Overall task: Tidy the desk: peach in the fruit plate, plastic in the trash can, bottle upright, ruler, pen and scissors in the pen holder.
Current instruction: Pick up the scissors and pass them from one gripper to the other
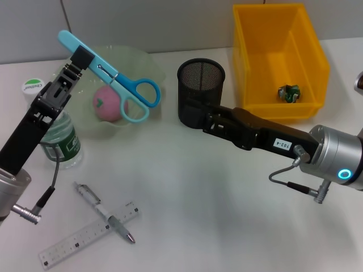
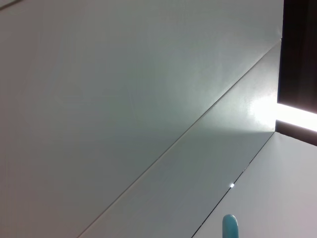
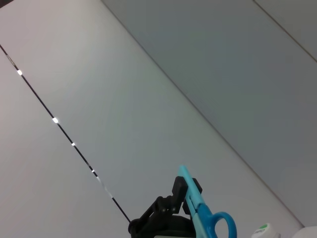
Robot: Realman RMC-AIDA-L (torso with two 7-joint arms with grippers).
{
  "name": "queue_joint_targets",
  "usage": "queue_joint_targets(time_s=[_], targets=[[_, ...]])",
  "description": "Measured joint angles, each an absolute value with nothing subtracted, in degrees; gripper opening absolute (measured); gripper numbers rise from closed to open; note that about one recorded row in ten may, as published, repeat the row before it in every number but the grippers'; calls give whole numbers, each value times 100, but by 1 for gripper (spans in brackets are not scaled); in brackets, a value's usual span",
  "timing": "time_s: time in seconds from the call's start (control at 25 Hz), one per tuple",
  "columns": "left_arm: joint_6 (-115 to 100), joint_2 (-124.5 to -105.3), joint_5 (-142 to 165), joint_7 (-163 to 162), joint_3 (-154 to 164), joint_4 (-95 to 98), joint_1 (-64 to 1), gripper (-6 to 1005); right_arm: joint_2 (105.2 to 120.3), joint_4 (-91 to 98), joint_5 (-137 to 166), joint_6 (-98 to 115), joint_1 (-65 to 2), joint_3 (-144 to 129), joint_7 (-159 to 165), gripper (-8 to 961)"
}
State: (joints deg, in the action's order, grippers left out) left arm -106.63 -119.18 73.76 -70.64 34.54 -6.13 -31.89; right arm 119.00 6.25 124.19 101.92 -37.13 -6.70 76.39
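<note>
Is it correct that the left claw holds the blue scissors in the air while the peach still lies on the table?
Not quite. In the head view the left claw does hold the scissors up, but the peach already lies in the fruit plate.

1. A white desk top (image 1: 215, 209) is seen across the head view; soft shadows are cast on it.
2. A pale grey wall (image 1: 170, 22) is met at the desk's far edge.
3. White panels (image 2: 124, 89) divided by thin dark seams are shown in both wrist views; a bright strip light (image 2: 297, 115) is set beside a dark recess.
</note>
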Motion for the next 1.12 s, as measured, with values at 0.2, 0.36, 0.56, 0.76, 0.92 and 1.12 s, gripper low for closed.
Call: queue_joint_targets(time_s=[0.2, 0.36, 0.56, 0.76, 0.92, 1.12], targets=[[-10663, -11918, 7379, -7064, 3454, -664, -3184, 99, 11900, 624, 12427, 10211, -3689, -691, 7715, 492], [-10661, -11918, 7386, -7064, 3454, -668, -3153, 99, 11901, 607, 12427, 10212, -3690, -710, 7723, 492], [-10654, -11918, 7390, -7060, 3454, -667, -3168, 99, 11910, 549, 12409, 10192, -3734, -714, 7730, 491], [-10634, -11918, 7392, -7058, 3454, -676, -3214, 99, 11910, 501, 12421, 10181, -3787, -712, 7795, 491], [-10634, -11918, 7374, -7057, 3454, -744, -3226, 99, 11909, 422, 12419, 10125, -3810, -726, 7796, 490], [-10637, -11918, 7374, -7063, 3416, -816, -3245, 98, 11918, 286, 12395, 10005, -3893, -707, 7796, 490]])
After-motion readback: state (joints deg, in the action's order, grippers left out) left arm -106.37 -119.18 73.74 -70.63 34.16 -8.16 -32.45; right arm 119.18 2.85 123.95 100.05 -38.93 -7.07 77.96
